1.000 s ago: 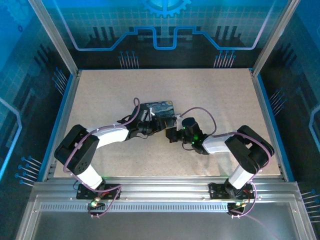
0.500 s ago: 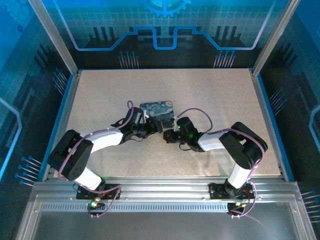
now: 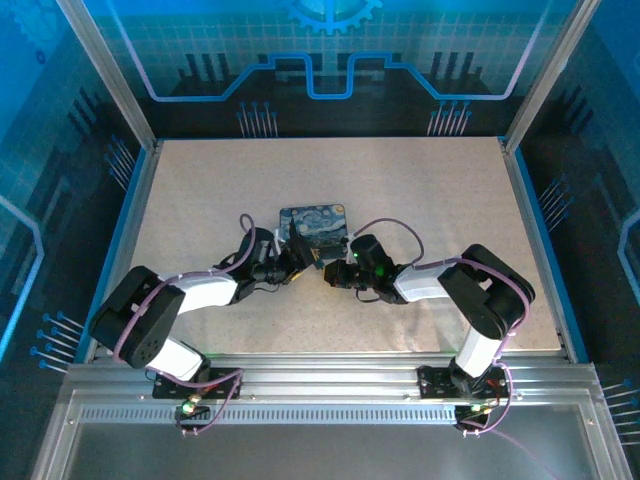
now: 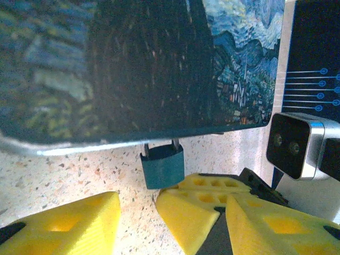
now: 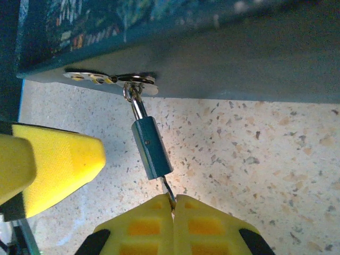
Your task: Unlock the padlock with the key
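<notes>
The padlock point(image 5: 151, 149), a small blue body with a silver shackle, hangs from the hasp point(image 5: 114, 79) on the front edge of the painted tin box point(image 3: 318, 222). In the left wrist view the padlock point(image 4: 162, 166) hangs just under the tin box point(image 4: 143, 69). My right gripper point(image 5: 173, 204) is shut on the key point(image 5: 168, 190), whose thin blade runs into the padlock's bottom. My left gripper point(image 4: 172, 197) is open, its fingers point(image 4: 64, 223) spread either side of the right gripper's fingertips point(image 4: 186, 210) and short of the padlock. Both grippers, left point(image 3: 303, 258) and right point(image 3: 328, 272), meet at the tin's near edge.
The speckled table point(image 3: 420, 190) stretches wide behind and beside the tin. Blue rails point(image 3: 128, 230) and metal posts fence it in. The right wrist camera housing point(image 4: 289, 146) sits close on the left gripper's right side. One left finger point(image 5: 58, 159) stands left of the padlock.
The left arm has drawn back to the left. The left gripper has opened wider than a second ago. The right gripper stays shut.
</notes>
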You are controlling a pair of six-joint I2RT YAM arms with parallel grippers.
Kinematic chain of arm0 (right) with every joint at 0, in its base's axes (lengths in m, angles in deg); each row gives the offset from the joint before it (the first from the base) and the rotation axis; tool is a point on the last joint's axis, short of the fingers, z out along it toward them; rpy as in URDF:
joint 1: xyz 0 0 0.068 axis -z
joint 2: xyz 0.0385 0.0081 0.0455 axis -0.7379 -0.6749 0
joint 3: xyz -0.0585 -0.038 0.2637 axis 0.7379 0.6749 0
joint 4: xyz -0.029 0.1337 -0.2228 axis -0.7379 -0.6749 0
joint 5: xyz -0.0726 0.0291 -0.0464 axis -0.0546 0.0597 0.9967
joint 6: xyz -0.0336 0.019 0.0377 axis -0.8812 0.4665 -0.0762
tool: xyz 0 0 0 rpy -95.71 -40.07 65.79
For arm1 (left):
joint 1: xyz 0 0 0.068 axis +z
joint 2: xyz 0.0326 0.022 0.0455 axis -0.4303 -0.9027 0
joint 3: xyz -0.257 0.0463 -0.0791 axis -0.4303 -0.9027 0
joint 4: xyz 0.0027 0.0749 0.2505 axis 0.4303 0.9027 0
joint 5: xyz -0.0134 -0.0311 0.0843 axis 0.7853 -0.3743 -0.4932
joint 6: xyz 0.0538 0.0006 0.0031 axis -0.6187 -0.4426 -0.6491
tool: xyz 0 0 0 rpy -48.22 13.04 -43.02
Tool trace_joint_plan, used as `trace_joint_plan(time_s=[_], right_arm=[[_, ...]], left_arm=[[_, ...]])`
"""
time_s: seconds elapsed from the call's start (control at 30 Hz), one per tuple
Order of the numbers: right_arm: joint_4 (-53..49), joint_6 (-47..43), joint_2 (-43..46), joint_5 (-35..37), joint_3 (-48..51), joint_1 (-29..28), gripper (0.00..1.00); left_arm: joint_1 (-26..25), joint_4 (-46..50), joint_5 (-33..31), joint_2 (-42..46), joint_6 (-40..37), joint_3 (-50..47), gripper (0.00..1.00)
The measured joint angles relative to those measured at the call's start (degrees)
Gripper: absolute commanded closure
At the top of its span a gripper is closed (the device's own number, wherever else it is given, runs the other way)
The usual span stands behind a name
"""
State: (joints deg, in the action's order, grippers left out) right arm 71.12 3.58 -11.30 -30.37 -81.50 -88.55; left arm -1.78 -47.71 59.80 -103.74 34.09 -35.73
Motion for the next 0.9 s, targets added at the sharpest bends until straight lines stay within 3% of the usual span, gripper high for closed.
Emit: trace_joint_plan(time_s=[0.5,0.9], right_arm=[[0.2,7.5,0.6,-1.9,0.0,-0.6,1.0],[0.5,10.3,0.8,-2.2,0.0,-0.6,1.0]], left_arm=[[-1.8,-10.1,-1.4,-5.2,4.2,-1.6,0.5],[-3.5,-11.6,-3.9,-6.8,4.8,-1.6,0.55]])
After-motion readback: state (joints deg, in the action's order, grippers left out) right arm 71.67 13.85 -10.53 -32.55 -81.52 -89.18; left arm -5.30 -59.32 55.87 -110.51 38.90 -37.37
